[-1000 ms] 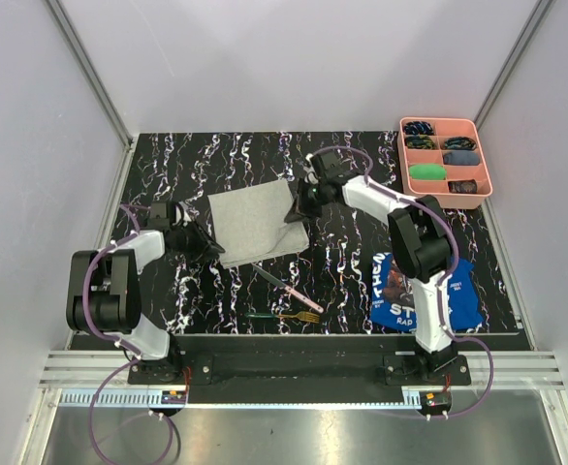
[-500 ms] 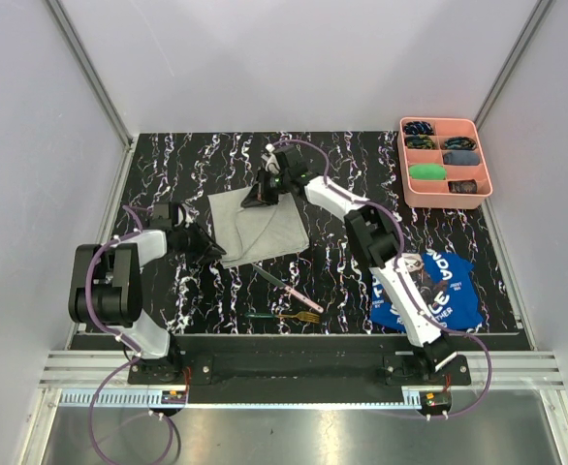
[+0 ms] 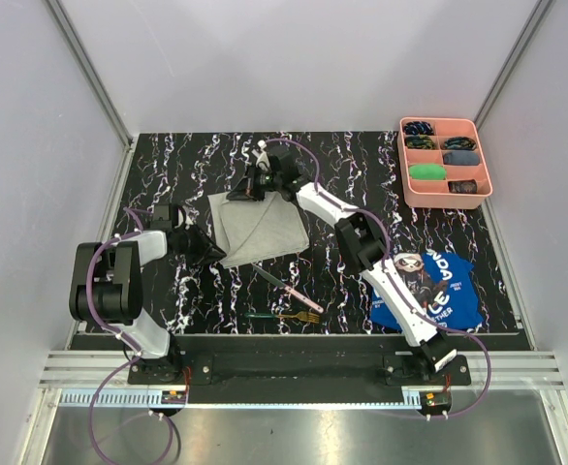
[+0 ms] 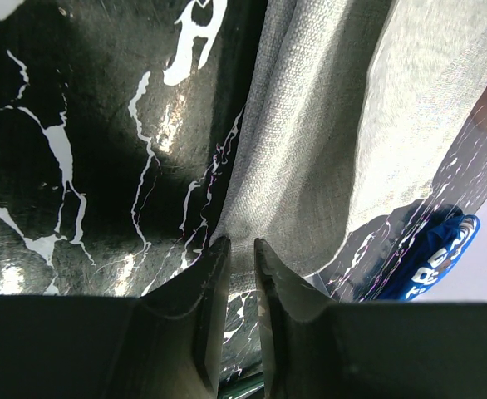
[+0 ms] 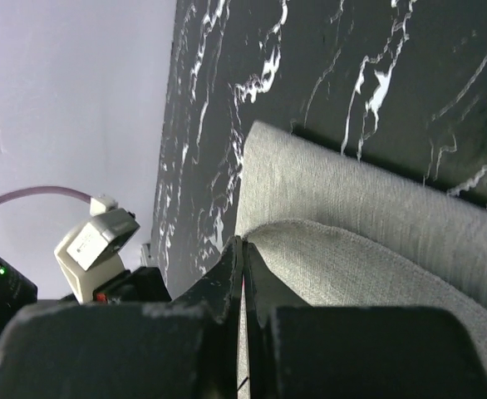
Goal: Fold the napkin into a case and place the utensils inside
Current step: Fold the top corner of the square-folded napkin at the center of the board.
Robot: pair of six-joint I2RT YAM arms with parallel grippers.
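Looking down from the top, the thin light grey square cloth napkin (image 3: 265, 232) lies in the middle of the black table with white streaks (image 3: 197, 160). Only this view fully shows the pink-handled knife (image 3: 282, 284) and the green-handled fork with gold tines (image 3: 286, 316), both just in front of the napkin. It also shows the pink tray (image 3: 449, 201) at the far right.

The left wrist view shows what the top cannot. The left gripper (image 4: 242, 245) has its fingers (image 4: 206, 283) only a little apart. The napkin's (image 4: 310, 150) corner sits right at the tips, but nobody can tell if they pinch it. The right wrist view shows the right gripper (image 5: 243, 249) squeezed tight on a raised fold of the napkin (image 5: 351, 249).

The napkin sits a bit crooked, and its near edge runs farther away toward the right. It has no clear long side. The knife slants, with its pink handle nearer and to the right. The fork lies sideways, tines to the right.

A second ago the right gripper (image 3: 248, 190) was at the napkin's far right corner. Now it is over the far left corner, with the cloth pulled across. The left gripper (image 3: 211, 254) has stayed at the near left corner.
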